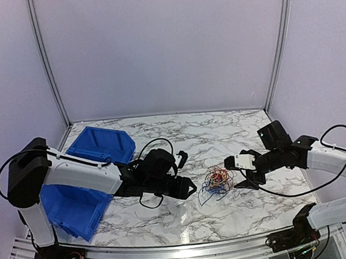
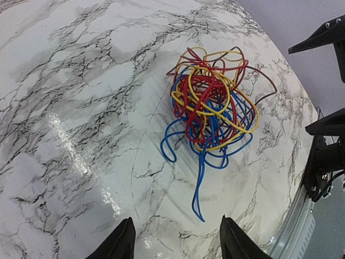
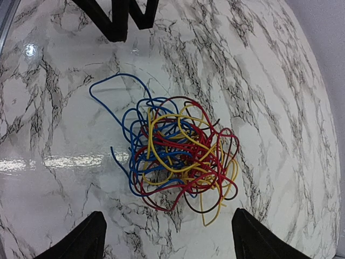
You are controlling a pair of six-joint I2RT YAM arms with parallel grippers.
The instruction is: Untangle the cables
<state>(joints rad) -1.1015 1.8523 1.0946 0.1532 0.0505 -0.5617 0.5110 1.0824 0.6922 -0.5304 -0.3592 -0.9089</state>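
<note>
While the cables (image 1: 217, 180) lie as one knotted heap of red, yellow and blue on the counter (image 1: 234, 130), right of its middle and toward the near edge, I hold a claw on either side, neither touching. My left claw (image 2: 175, 237) is released, fingers apart; my right claw (image 3: 167, 232) is released too. A blue bin (image 1: 102, 146) sits by the left edge.
</note>
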